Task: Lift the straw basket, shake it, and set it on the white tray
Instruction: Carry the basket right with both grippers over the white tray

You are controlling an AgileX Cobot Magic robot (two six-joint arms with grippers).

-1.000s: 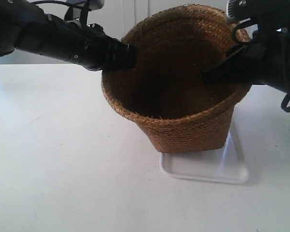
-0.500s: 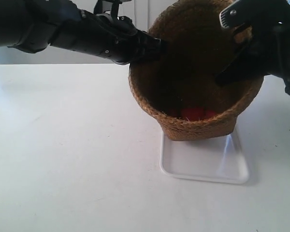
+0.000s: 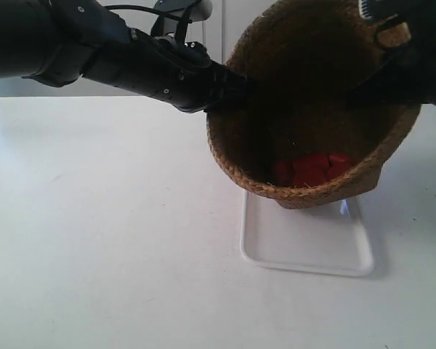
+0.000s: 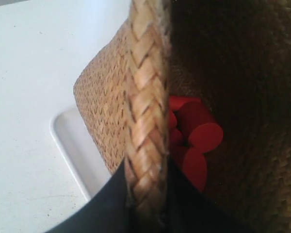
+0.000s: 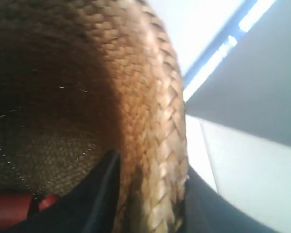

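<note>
At upper right | left pincer (image 4: 148,187) and right pincer (image 5: 148,191) are clamping the brown woven straw basket (image 3: 312,109), lifted and tilting over the glossy white plastic tray (image 3: 305,251) | placing pending.

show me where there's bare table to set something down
Wide bare table beside the white tray, toward the exterior view's left; the tray's near half is bare too. Crowded at its far end, under the tilted straw basket.

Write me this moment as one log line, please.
basket: tilted over tray | left gripper: shut on basket | right gripper: shut on basket | inside: red blocks
</note>
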